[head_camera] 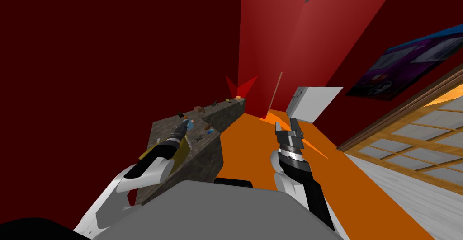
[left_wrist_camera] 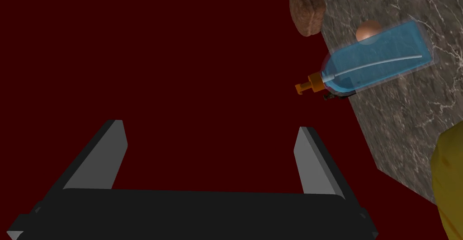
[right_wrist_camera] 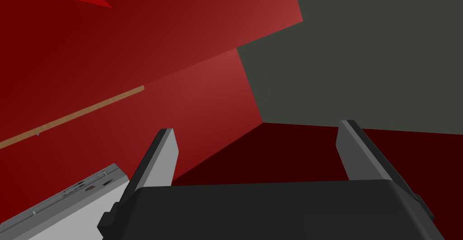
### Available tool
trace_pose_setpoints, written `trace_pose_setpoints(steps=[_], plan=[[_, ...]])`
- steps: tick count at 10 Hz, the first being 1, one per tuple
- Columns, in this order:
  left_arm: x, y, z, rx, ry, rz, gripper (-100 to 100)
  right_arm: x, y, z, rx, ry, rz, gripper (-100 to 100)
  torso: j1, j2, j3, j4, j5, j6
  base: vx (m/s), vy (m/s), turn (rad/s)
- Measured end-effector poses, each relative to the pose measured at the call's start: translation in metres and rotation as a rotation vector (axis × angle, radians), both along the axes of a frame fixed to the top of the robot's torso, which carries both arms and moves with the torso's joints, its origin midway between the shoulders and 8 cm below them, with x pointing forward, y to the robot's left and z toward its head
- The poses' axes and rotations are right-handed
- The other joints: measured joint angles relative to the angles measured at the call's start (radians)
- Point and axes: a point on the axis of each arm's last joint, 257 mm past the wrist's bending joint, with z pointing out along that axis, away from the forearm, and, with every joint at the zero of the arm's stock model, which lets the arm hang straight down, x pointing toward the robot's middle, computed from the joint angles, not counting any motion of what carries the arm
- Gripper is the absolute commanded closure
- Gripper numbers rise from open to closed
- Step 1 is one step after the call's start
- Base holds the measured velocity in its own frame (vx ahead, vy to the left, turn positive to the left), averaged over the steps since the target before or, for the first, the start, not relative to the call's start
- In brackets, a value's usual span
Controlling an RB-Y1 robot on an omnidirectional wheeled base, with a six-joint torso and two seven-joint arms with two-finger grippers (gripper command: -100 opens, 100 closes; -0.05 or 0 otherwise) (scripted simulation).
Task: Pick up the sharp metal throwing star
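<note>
The throwing star (head_camera: 199, 138) is a small dark, spiky shape lying flat on the grey stone counter (head_camera: 203, 158), near its front edge. My left gripper (head_camera: 186, 124) reaches over the counter, beyond and to the left of the star. In the left wrist view the left gripper (left_wrist_camera: 210, 129) is open with nothing between its fingers, facing a dark red wall past the counter's edge. My right gripper (head_camera: 285, 125) hangs open over the orange floor, right of the counter, and the right wrist view also shows the right gripper (right_wrist_camera: 257, 147) holding nothing.
A clear blue pump bottle (left_wrist_camera: 375, 61) stands on the counter by an orange ball (left_wrist_camera: 368, 30) and a brown lump (left_wrist_camera: 307, 11). A yellow object (left_wrist_camera: 450, 183) sits under my left forearm. More small items line the counter's far end (head_camera: 212, 105). A white cabinet (head_camera: 314, 101) stands ahead.
</note>
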Motion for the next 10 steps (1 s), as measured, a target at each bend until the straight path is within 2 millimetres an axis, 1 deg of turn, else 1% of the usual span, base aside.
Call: trace_pose_setpoints(steps=[1, 2, 4, 5, 6, 7, 8, 9, 10], plan=[[-0.003, 0.007, -0.002, 0.008, 0.023, 0.019, -100, 0.000, 0.000, 0.000, 0.000, 0.000, 0.000, 0, 0.000, -0.001, 0.000, 0.000, 0.000, 0.001, 0.043, -0.008, -0.092], [-0.005, 0.015, -0.010, 0.010, 0.054, 0.035, -100, 0.000, 0.000, 0.000, 0.000, 0.000, 0.000, 0, 0.000, -0.001, -0.001, 0.000, 0.000, 0.000, 0.021, -0.002, 0.027], [-0.008, 0.024, -0.016, 0.016, 0.089, 0.060, -100, 0.000, 0.000, 0.000, 0.000, 0.000, 0.000, 0, 0.000, -0.001, -0.001, 0.000, 0.000, 0.001, 0.043, -0.005, -0.135], [-0.011, 0.029, -0.022, 0.018, 0.118, 0.075, -100, 0.000, 0.000, 0.000, 0.000, 0.000, 0.000, 0, 0.000, -0.001, -0.001, 0.000, 0.000, 0.000, 0.020, -0.004, 0.014], [-0.012, 0.031, -0.026, 0.015, 0.137, 0.082, -100, 0.000, 0.000, 0.000, 0.000, 0.000, 0.000, 0, 0.000, 0.000, 0.000, 0.000, 0.000, 0.000, 0.039, -0.003, -0.178], [-0.016, 0.040, -0.030, 0.022, 0.161, 0.102, -100, 0.000, 0.000, 0.000, 0.000, 0.000, 0.000, 0, 0.000, -0.001, 0.000, 0.000, 0.000, 0.001, 0.042, 0.002, -0.099], [-0.018, 0.044, -0.036, 0.022, 0.188, 0.117, -100, 0.000, 0.000, 0.000, 0.000, 0.000, 0.000, 0, 0.000, -0.001, -0.001, 0.000, 0.000, 0.000, 0.020, -0.001, 0.017], [-0.021, 0.046, -0.040, 0.019, 0.208, 0.125, -100, 0.000, 0.000, 0.000, 0.000, 0.000, 0.000, 0, 0.000, 0.000, 0.000, 0.000, 0.000, 0.000, 0.047, -0.006, -0.160], [-0.024, 0.053, -0.043, 0.025, 0.231, 0.145, -100, 0.000, 0.000, 0.000, 0.000, 0.000, 0.000, 0, 0.000, -0.001, -0.001, 0.000, 0.000, 0.001, 0.043, -0.002, -0.107]])
